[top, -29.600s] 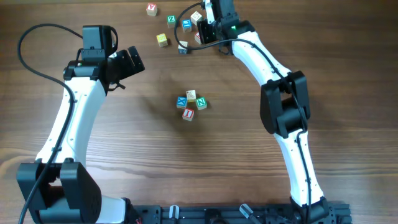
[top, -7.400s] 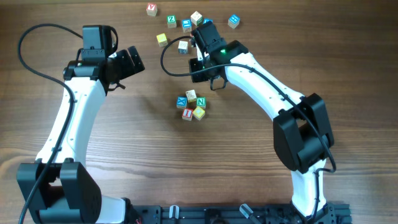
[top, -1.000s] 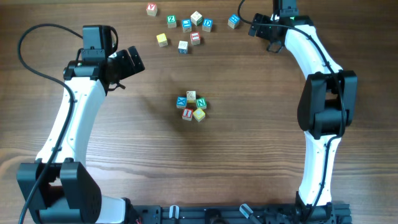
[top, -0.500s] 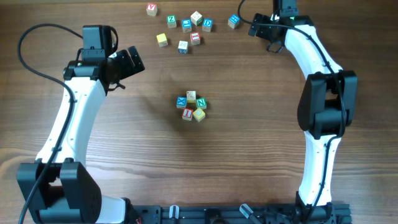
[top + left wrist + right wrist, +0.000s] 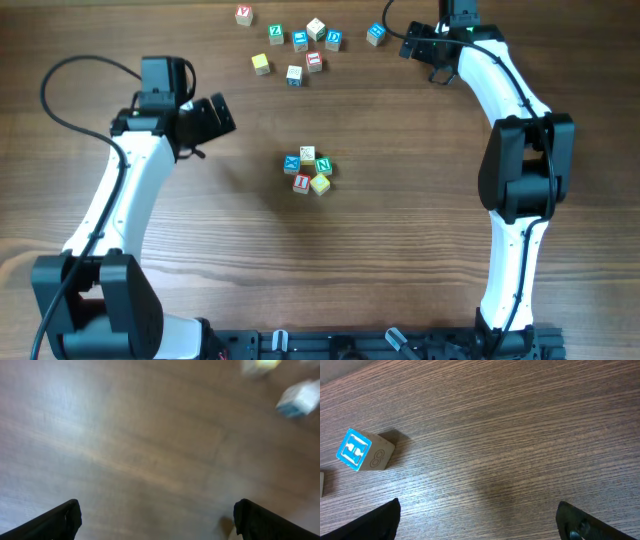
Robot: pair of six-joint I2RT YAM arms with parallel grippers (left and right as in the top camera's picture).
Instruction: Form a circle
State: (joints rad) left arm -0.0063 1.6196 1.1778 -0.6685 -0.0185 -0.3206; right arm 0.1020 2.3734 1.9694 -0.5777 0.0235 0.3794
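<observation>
The circle (image 5: 308,172) is a tight ring of five small letter cubes at mid-table: blue-faced (image 5: 292,163), cream (image 5: 307,154), green-faced (image 5: 323,165), red-faced (image 5: 301,183) and plain yellow (image 5: 319,184). My left gripper (image 5: 220,114) hangs open to the ring's upper left, well apart from it. In the blurred left wrist view the left gripper (image 5: 157,525) has only bare wood between its fingers (image 5: 62,520). My right gripper (image 5: 410,45) is open at the far right back. The right wrist view shows the right gripper (image 5: 480,527) empty over the tabletop.
Several loose letter cubes (image 5: 300,42) lie scattered along the back edge. A blue-faced H cube (image 5: 376,34) sits just left of the right gripper, and the right wrist view has this H cube (image 5: 362,451) at the left. Two blurred cubes (image 5: 299,399) show in the left wrist view.
The left arm has shifted a little toward the front. The right arm has moved to the far right back, and the ring has gained the yellow cube.
</observation>
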